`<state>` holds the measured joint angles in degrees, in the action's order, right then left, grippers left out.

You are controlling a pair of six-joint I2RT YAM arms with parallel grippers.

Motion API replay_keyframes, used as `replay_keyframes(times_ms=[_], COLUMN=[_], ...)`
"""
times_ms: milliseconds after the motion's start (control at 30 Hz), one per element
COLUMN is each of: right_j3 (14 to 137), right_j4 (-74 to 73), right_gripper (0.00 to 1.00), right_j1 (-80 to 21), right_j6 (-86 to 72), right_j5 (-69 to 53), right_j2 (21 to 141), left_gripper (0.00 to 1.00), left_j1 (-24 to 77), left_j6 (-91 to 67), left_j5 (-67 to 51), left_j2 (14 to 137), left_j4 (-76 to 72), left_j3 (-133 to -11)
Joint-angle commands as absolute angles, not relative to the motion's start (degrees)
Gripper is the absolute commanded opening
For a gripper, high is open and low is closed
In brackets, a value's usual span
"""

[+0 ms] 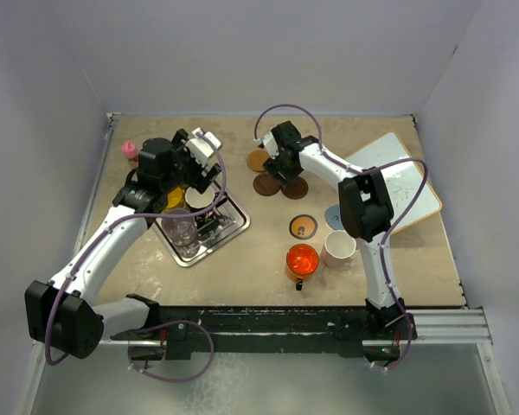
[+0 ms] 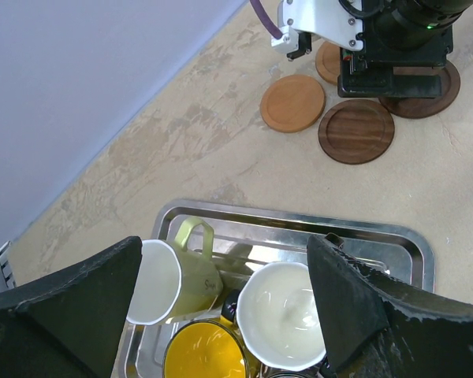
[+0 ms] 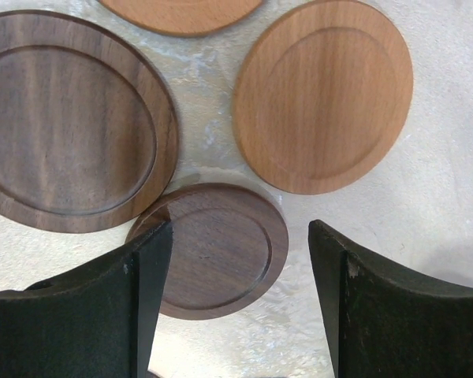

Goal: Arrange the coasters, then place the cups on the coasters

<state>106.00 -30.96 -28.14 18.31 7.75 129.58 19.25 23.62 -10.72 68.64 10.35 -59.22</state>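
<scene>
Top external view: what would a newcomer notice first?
The glowing red-orange cup near the front middle of the table stands out first, with a pink cup beside it. Next comes the silver tray on the left, crowded with cups, the open left gripper hovering above it. At the far middle, the open right gripper hangs over a cluster of wooden coasters.

left fingers (image 2: 71, 315) spread wide; right fingers (image 3: 63, 315) spread, pointing down
</scene>
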Motion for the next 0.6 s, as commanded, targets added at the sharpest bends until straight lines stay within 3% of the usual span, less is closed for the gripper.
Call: replay_keyframes(times_ms=[0, 567], right_j3=[106.78, 108.05], right_j4=[-34.64, -33.04], right_gripper=[0.73, 0.74], right_j1=[-29.95, -30.24], right_j6=[16.69, 17.4], right_j5=[3.23, 2.36], right_j2=[129.59, 125.16], left_gripper=[0.82, 0.82], left_j1=[18.83, 18.82], left_j6=[24.61, 24.27], left_j5=[-11.73, -11.35], left_j2=[66.53, 66.49], left_j4=[8.09, 8.21], left_j3=[-58.91, -59.32])
